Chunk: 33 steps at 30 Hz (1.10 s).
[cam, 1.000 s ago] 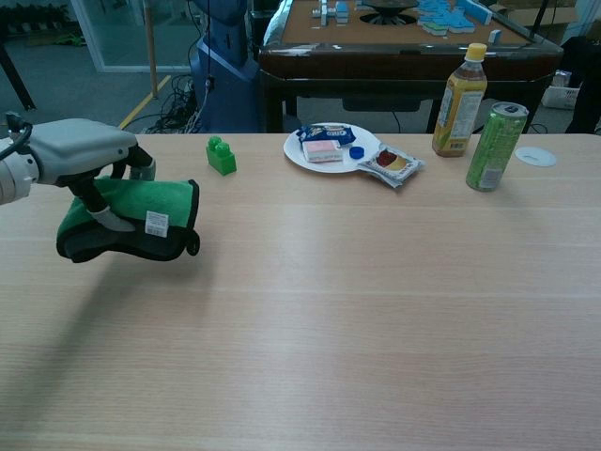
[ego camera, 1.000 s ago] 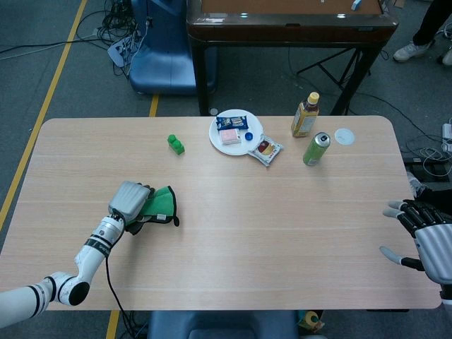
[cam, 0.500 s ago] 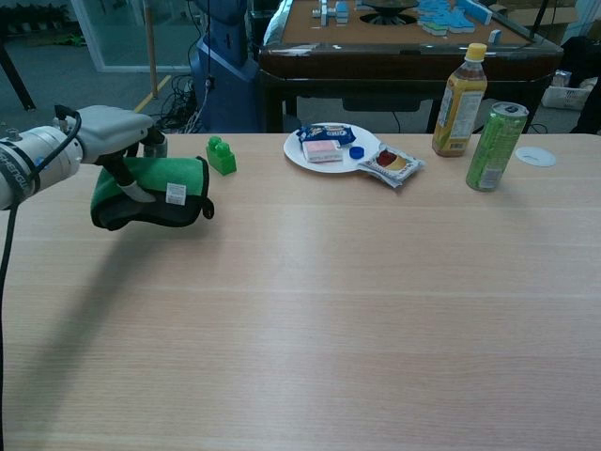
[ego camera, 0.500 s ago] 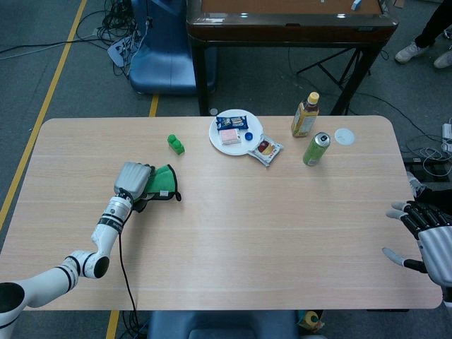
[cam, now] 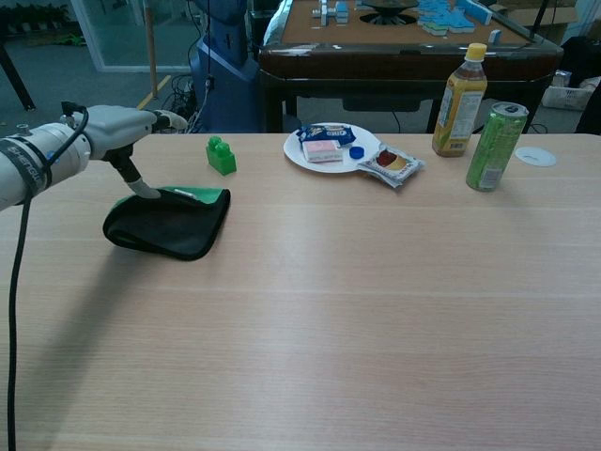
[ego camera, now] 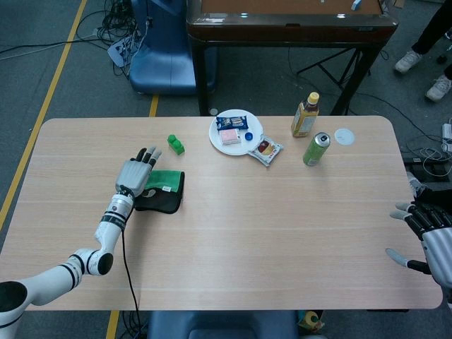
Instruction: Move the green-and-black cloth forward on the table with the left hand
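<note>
The green-and-black cloth (ego camera: 163,191) lies folded and flat on the table, black side mostly up, with a green strip along its far edge (cam: 169,224). My left hand (ego camera: 135,169) hovers over the cloth's left edge with its fingers stretched out and apart, holding nothing. In the chest view the left hand (cam: 117,132) is raised above the cloth, and its thumb reaches down to the cloth's top. My right hand (ego camera: 427,233) stays at the table's right edge, fingers spread and empty.
A green toy block (ego camera: 175,145) stands just beyond the cloth. Further right are a white plate (ego camera: 217,134) with snacks, a snack packet (ego camera: 265,149), a green can (ego camera: 316,149), a yellow bottle (ego camera: 305,115) and a white lid (ego camera: 344,136).
My left hand carried the cloth forward, set it down on the table and spread its fingers. The cloth now lies flat. The right hand barely moved.
</note>
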Available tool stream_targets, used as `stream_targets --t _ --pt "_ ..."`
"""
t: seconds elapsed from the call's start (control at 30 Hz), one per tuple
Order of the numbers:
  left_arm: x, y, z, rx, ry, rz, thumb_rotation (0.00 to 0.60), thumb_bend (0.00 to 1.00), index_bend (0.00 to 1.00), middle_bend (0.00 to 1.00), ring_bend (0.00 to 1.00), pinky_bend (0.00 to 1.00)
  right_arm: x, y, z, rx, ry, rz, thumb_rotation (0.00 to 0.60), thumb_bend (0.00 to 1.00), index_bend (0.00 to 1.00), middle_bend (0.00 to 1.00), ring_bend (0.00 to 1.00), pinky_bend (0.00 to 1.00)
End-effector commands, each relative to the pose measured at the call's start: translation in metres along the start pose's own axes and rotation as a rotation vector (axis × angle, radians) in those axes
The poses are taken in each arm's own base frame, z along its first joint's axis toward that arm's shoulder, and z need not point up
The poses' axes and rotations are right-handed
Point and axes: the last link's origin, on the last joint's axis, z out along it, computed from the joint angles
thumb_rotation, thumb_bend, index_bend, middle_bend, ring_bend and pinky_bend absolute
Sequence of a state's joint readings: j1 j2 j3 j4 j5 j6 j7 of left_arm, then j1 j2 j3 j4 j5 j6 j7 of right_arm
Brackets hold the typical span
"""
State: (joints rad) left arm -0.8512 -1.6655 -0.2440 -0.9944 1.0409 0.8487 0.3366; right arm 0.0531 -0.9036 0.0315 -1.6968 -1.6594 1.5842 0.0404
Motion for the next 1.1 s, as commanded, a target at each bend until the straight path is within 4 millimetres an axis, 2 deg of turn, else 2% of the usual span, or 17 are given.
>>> stream_targets --t 0.03,0.27,0.7,1.1 --pt "0.005 -0.016 -0.015 0.024 0.013 -0.012 0.600 0.14 0.00 0.00 0.00 0.32 0.000 0.001 0.001 -0.001 -0.001 0.001 0.600 0.17 0.32 0.27 0.19 0.19" --pt "0.012 -0.040 -0.054 0.052 0.036 -0.035 0.600 0.14 0.00 0.00 0.01 0.32 -0.002 0.000 0.005 0.011 -0.007 0.004 0.600 0.16 0.32 0.27 0.19 0.19" --pt "0.023 -0.092 -0.144 0.183 0.077 -0.068 0.600 0.14 0.00 0.00 0.02 0.32 -0.009 -0.002 0.014 0.031 -0.040 0.004 0.600 0.16 0.32 0.27 0.19 0.19" --pt "0.022 -0.116 -0.237 0.294 0.142 -0.129 0.600 0.14 0.00 0.00 0.03 0.32 -0.026 -0.013 0.027 0.119 -0.105 0.013 0.600 0.16 0.32 0.27 0.19 0.19"
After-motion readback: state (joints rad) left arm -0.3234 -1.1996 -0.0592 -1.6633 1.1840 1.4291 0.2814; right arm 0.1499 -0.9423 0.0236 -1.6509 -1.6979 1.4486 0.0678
